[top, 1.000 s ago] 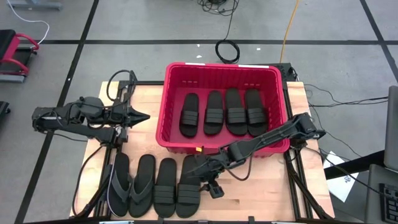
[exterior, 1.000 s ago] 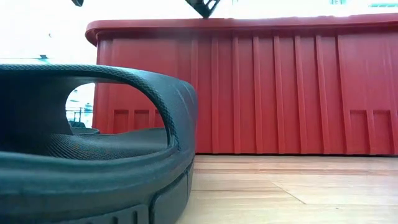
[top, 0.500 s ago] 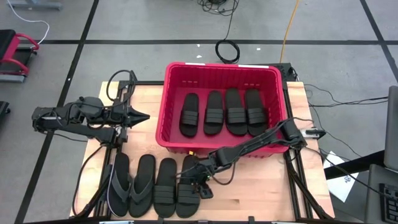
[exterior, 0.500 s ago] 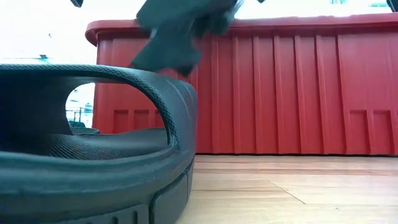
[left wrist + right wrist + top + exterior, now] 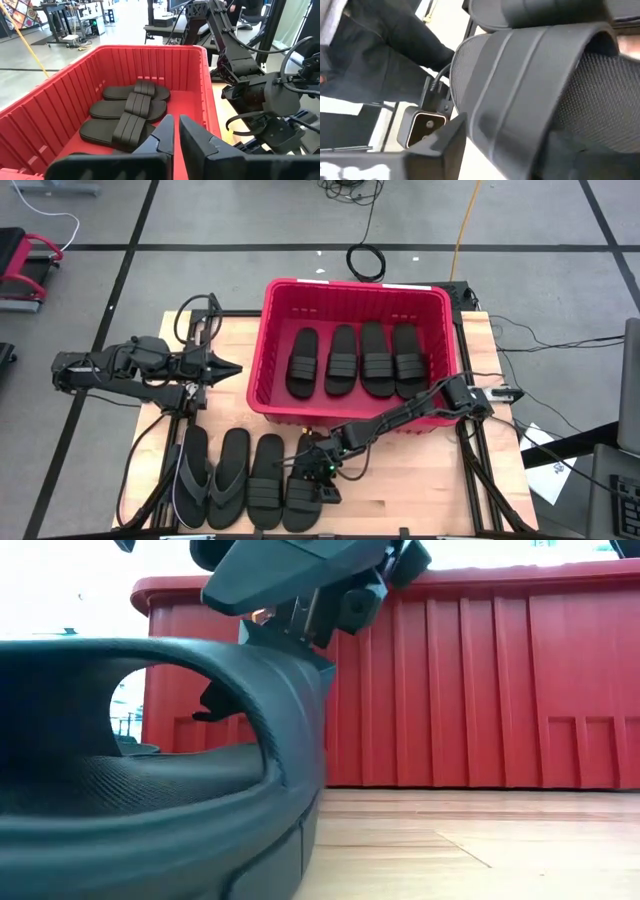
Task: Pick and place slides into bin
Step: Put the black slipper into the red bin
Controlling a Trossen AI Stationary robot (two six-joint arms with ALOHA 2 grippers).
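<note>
Right claw (image 5: 312,473) is down on the rightmost flat black rubber slide with the wide ribbed band (image 5: 305,477) in the row of four on the light wooden desk (image 5: 420,480), just in front of the big red slotted plastic bin (image 5: 352,295). Fingers sit either side of that band, closing on it as far as I can tell. Four more slides already lie in the bin. Left claw (image 5: 228,368) hovers left of the bin, fingers pressed nearly together.

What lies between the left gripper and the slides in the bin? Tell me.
Only the bin's red slotted wall. In the high view the left gripper points at it from outside, with bare tabletop up to it; the four slides lie inside.
</note>
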